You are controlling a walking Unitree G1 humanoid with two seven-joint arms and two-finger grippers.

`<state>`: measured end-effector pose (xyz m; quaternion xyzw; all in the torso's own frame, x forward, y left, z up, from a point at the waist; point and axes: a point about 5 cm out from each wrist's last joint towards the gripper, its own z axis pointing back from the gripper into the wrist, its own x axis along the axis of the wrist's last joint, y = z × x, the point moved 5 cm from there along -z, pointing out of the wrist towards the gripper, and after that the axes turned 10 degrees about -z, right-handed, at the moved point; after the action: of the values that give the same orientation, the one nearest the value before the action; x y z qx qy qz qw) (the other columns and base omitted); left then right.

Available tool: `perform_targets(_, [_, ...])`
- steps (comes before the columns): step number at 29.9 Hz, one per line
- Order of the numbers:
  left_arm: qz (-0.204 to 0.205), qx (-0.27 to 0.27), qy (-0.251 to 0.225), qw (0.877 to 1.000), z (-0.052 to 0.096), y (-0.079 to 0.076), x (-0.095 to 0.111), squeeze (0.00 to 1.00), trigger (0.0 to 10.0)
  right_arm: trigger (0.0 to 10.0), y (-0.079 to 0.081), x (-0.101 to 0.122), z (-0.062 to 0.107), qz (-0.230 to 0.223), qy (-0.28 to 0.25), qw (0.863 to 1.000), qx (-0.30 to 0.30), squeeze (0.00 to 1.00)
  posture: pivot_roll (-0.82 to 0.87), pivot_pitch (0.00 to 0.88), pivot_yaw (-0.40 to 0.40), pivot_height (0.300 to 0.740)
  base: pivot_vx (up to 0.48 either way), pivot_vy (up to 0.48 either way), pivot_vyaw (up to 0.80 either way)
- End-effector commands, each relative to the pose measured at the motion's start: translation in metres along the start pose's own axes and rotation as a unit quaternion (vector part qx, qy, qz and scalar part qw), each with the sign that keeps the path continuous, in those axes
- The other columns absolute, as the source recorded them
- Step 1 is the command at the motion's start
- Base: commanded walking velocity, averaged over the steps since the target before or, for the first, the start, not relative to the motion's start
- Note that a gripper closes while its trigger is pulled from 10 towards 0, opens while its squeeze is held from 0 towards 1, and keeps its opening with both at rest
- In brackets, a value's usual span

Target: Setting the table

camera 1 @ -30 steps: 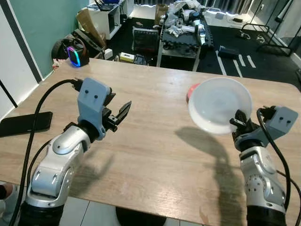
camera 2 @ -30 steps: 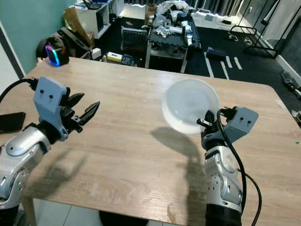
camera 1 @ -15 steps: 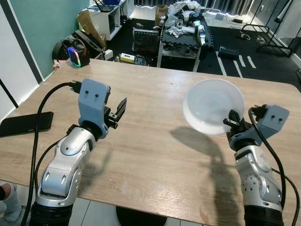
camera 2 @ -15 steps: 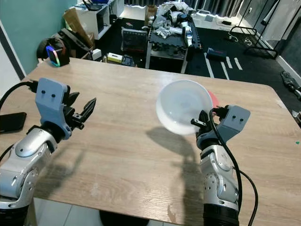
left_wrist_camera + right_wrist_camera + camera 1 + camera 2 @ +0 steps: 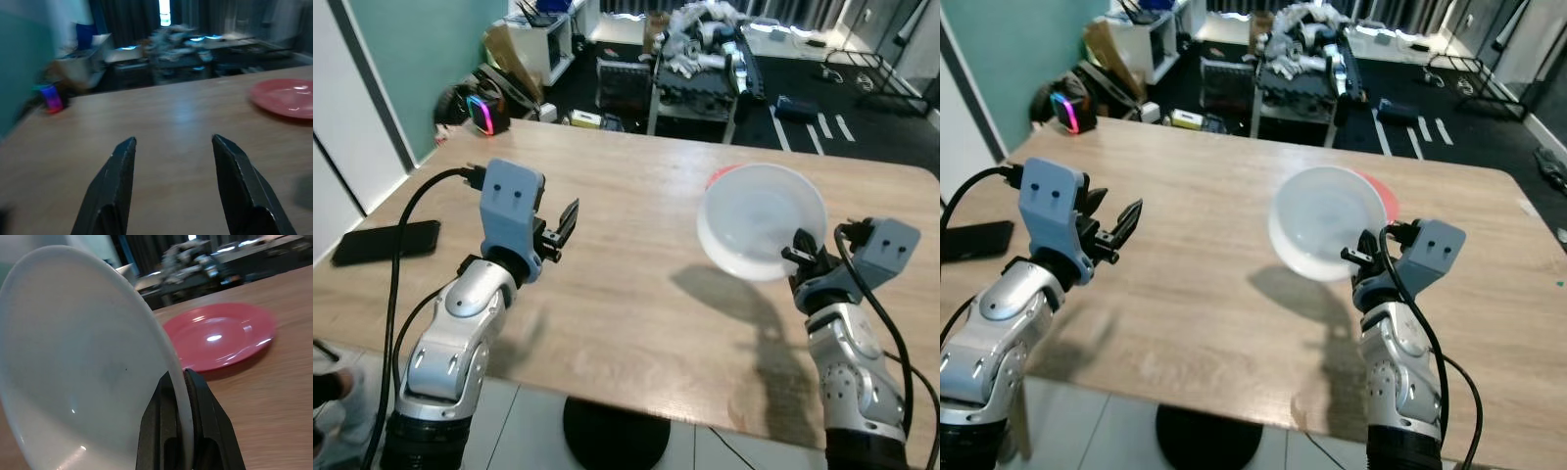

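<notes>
The right pincer (image 5: 183,382) is clenched on the rim of a white bowl (image 5: 761,220), holding it tilted in the air above the right side of the wooden table (image 5: 636,294); its shadow falls on the wood beneath; just behind the bowl a red plate (image 5: 220,335) lies flat on the table. The left pincer (image 5: 173,152) hovers over the table's left part with its fingers spread and nothing between them; a black phone (image 5: 386,242) lies near the table's left edge.

My right end effector (image 5: 178,382) pinches the white bowl (image 5: 761,220) by its rim, tilted above the desk (image 5: 636,284); red plate (image 5: 217,335) lies flat behind it.
</notes>
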<state>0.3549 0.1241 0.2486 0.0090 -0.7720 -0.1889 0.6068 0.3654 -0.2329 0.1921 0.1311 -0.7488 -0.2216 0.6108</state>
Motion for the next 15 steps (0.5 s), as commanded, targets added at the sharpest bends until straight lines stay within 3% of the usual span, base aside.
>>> perform_targets(1, [0.001, 0.001, 0.008, 1.000, -0.0003, -0.0002, -0.0051, 0.00, 10.0, 10.0, -0.0014, -0.0034, 0.0014, 0.000, 0.008, 1.000, -0.003, 0.00, -0.02, 0.000, 0.036, 0.740, -0.360, 0.000, 0.00])
perform_targets(15, [0.000, 0.001, 0.004, 1.000, -0.0025, -0.0004, -0.0039, 0.00, 10.0, 10.0, 0.0026, -0.0040, 0.0005, 0.002, 0.010, 1.000, 0.004, 0.00, -0.02, 0.000, 0.041, 0.740, -0.361, 0.000, 0.00])
